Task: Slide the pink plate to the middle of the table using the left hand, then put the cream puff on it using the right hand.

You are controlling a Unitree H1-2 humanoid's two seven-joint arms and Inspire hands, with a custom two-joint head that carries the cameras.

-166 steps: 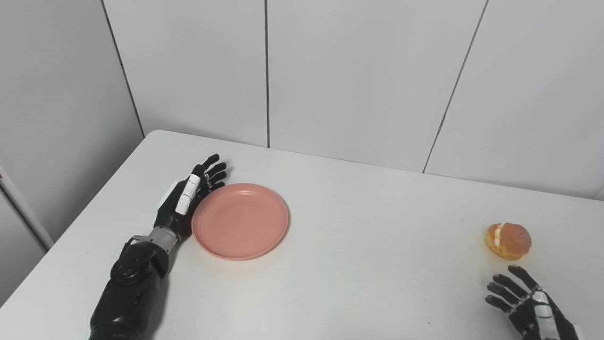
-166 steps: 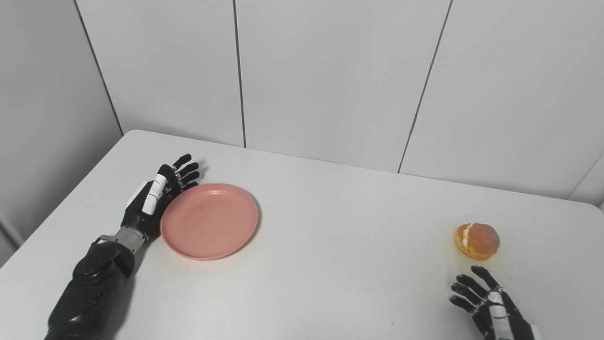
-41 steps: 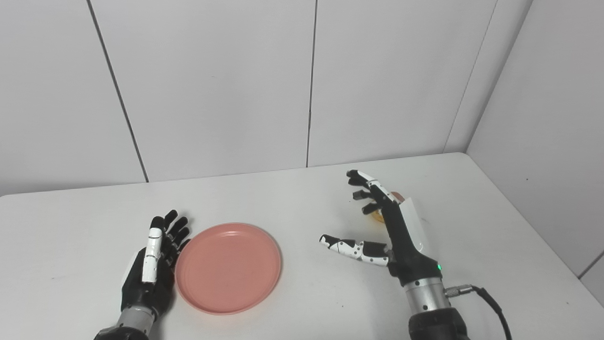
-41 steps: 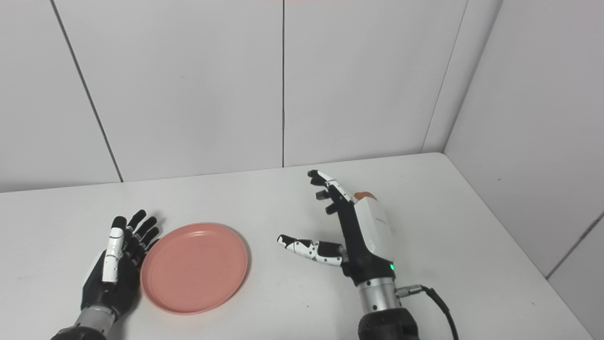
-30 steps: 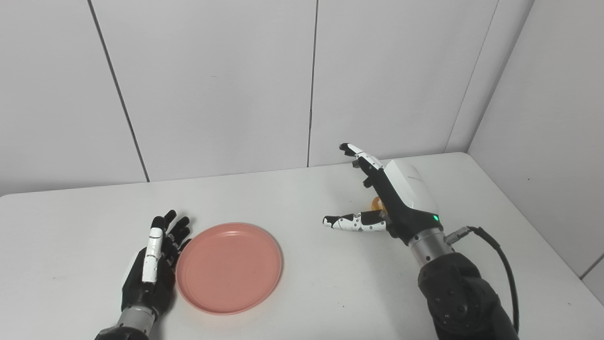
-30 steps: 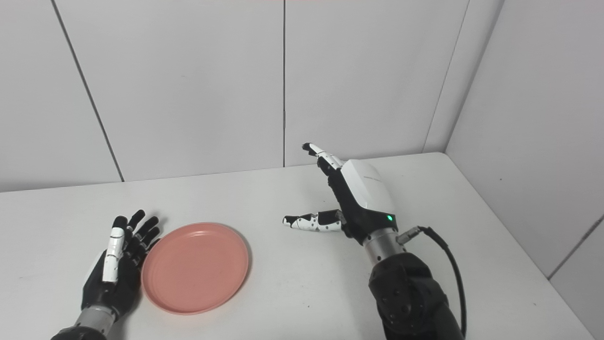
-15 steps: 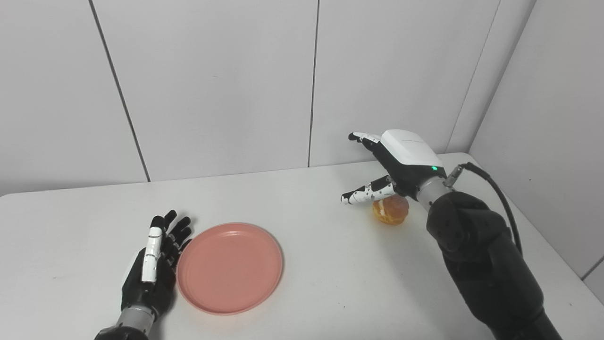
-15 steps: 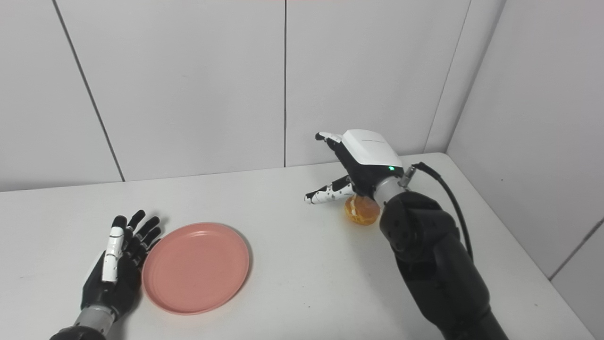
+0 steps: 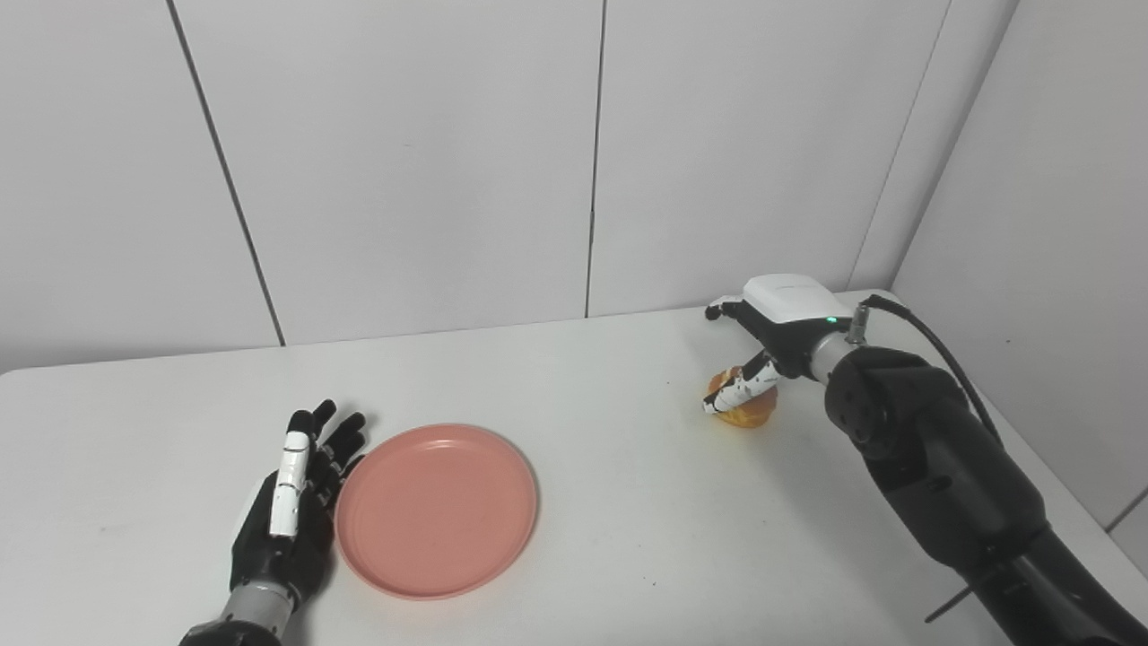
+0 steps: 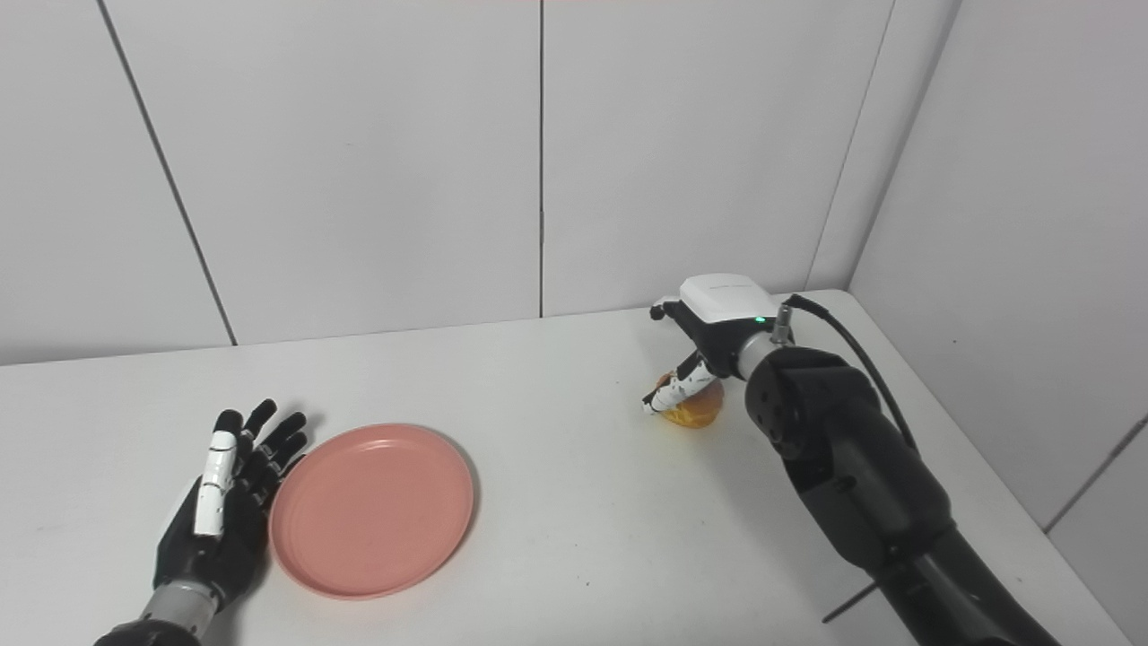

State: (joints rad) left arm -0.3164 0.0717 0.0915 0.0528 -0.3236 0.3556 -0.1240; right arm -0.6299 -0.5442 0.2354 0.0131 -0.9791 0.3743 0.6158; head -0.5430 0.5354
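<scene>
Left eye view: no readable writing.
Right hand (image 9: 773,334): over puff (image 9: 743,412), grasp unclear.
Left hand (image 9: 291,502): spread, touching plate (image 9: 438,509).

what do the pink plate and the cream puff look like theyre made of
The pink plate looks like plastic or melamine: one flat, even salmon colour, matte to satin, with a thin raised rim and only soft glare. The cream puff shows a glossy golden-brown crust like baked pastry; it could equally be a replica, and the right robot hand covers its top. The table looks like smooth white laminate.
</scene>
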